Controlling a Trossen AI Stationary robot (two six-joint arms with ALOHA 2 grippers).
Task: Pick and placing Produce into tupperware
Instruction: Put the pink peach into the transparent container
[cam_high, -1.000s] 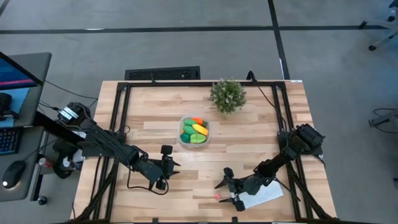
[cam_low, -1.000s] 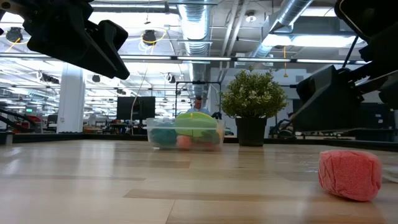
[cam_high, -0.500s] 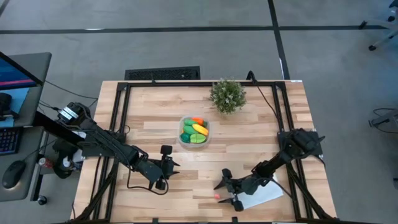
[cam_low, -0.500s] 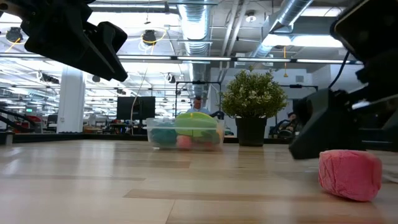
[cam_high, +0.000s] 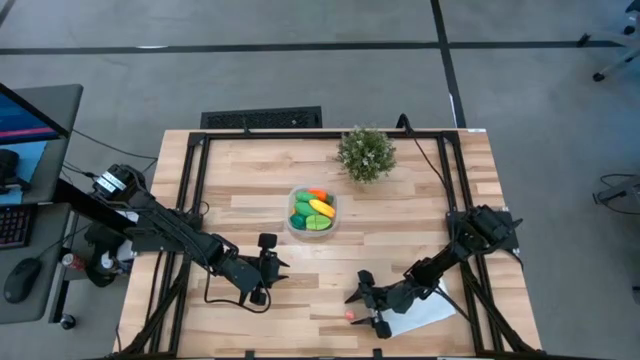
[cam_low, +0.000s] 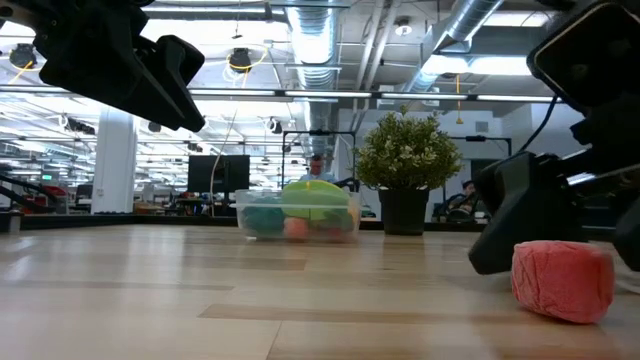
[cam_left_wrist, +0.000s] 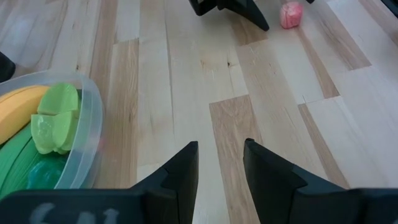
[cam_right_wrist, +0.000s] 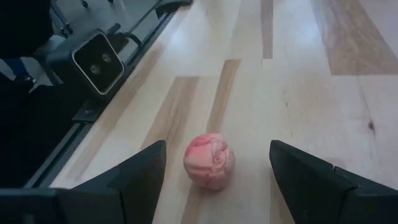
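The small pink-red toy berry lies on the wooden table near its front edge, between the right gripper's spread fingers. Centre it, lower, then squeeze gently. The left gripper hangs part-open, holding nothing, beside the clear plastic tupperware.

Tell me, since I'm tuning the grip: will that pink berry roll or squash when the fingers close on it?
The pink berry looks roundish and lumpy, so a one-sided nudge would probably roll it across the smooth table. Its crinkled surface suggests something soft and light, likely to give a little. The right gripper stands open astride it.
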